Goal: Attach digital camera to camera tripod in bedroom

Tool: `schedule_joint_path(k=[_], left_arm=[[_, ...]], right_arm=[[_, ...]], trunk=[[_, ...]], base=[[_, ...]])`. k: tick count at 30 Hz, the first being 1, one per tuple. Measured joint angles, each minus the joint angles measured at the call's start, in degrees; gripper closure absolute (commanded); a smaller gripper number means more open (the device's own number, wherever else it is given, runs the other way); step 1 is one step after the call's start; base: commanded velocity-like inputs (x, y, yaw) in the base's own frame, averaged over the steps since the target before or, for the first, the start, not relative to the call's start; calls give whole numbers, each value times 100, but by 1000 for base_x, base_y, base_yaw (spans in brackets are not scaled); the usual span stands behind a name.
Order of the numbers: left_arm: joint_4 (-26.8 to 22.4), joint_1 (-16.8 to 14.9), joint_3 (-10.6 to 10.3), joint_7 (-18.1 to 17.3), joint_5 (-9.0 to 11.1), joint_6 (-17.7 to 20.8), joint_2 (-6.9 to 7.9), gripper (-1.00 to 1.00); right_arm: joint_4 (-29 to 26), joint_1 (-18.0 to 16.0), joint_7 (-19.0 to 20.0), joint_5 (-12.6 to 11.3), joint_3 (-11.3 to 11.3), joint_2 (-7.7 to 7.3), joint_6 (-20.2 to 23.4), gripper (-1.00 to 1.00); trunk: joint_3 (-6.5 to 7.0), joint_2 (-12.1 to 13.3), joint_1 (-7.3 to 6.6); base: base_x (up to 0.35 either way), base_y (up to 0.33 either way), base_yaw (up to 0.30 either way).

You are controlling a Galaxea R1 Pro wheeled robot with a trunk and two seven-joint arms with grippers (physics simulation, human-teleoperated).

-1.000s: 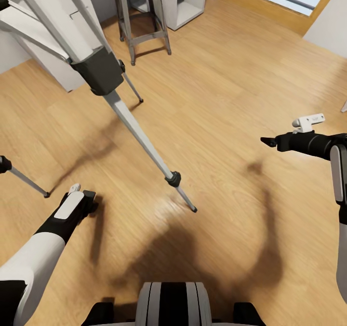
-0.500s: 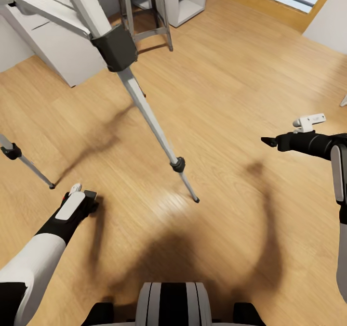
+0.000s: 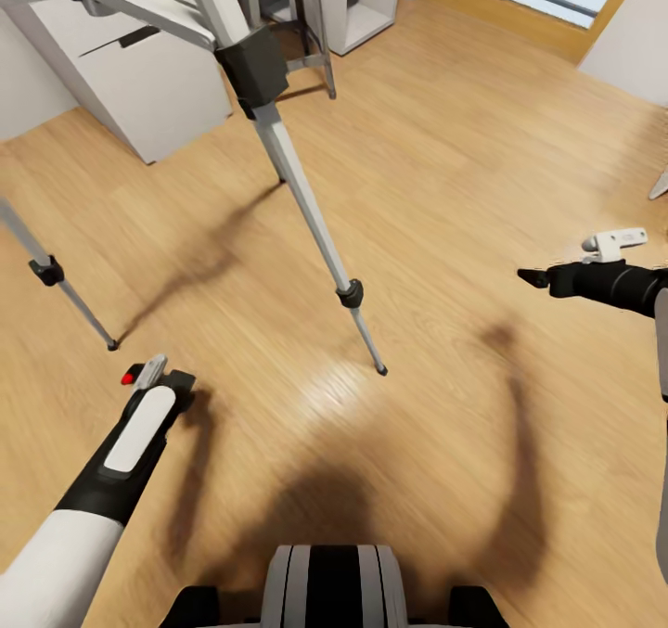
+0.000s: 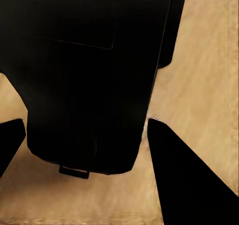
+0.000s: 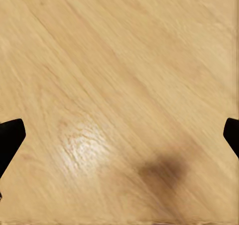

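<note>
The left pincer (image 4: 84,135) pinches the camera (image 4: 89,70), a black box sitting between its two dark fingers. From the head, a red button and a bit of pale grey peek out at the tip of the left arm, low over the wood floor (image 3: 445,146). The right pincer (image 5: 119,135) is spread wide with nothing in it, and it hangs over bare floor off to the right.

The tripod (image 3: 306,192) stands just ahead. Its near leg comes down to the floor between the two arms, and another leg stands at the far left. Its top is cut off by the upper edge.

I think the next job is lifting the camera up to the tripod's top. Keep the grip tight, rise slowly, and stay off the legs so the tripod does not tip.
</note>
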Motion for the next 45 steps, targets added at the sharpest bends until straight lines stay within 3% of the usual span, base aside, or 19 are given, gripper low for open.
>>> schedule_joint_path(k=[2,3,7,8,14,15,19,23,27,30,33,37,38,42,43,45], left_arm=[[-607,300,-13,171,-17,26,13,100],[-617,305,-13,173,-16,27,13,100],[-1551,756,-22,400,-26,149,27,100],[-1558,759,-22,401,-27,151,28,100],[-2124,1096,-133,507,-24,280,-40,100],[-2125,1097,-135,507,-30,281,-40,100],[-2243,1321,-429,515,-27,296,-79,100],[-2284,1464,-581,515,-32,299,-89,100],[-2304,1602,-661,519,-33,324,-87,100],[-2315,1699,-704,522,1,372,-72,100],[-2321,1770,-721,545,42,729,-47,100],[-2322,1848,-699,541,50,1209,-43,100],[-2319,1947,-683,504,55,1429,-29,100],[-2315,2024,-671,483,7,1533,7,100],[-2297,2087,-687,223,-57,1642,200,100],[-2295,2095,-702,180,-44,1684,271,100]], right_arm=[[0,194,5,1,-109,7,0,-100],[0,198,5,-4,-110,8,1,-100],[0,710,15,3,-489,45,-2,-100],[0,714,15,-7,-492,46,1,-100],[0,1571,183,-22,-1073,123,-2,-100],[0,1576,186,-31,-1076,124,0,-100],[0,2084,721,-49,-1405,158,-3,-100],[0,2349,998,-55,-1523,192,-3,-100],[0,2498,1145,-59,-1580,241,-4,-100],[1,2579,1214,-52,-1589,361,-4,-100],[0,2630,1254,-31,-1524,686,-3,-100],[0,2649,1273,-18,-1488,944,-3,-100],[0,2657,1278,-17,-1466,1070,-3,-100],[0,2660,1282,-11,-1383,1123,-3,-100],[0,2661,1286,-20,-1174,1138,-3,-100],[0,2661,1286,-8,-1147,1139,-3,-100]], trunk=[[57,3,-5],[86,4,-8],[205,9,-18],[235,11,-21],[419,19,-36],[451,20,-39],[575,26,-49],[700,31,-59],[825,36,-70],[919,40,-77],[1013,44,-85],[1138,50,-95],[1169,51,-98],[1295,56,-108],[1326,58,-111],[1389,61,-116]], base=[[-20,6,0],[-16,5,0],[-10,3,0],[-7,2,0],[-3,1,0],[-2,0,0],[-1,0,0],[0,0,0],[0,0,0],[0,0,0],[0,0,-27],[0,0,-46],[0,0,-16],[0,0,-14],[0,0,-42],[0,0,-55]])
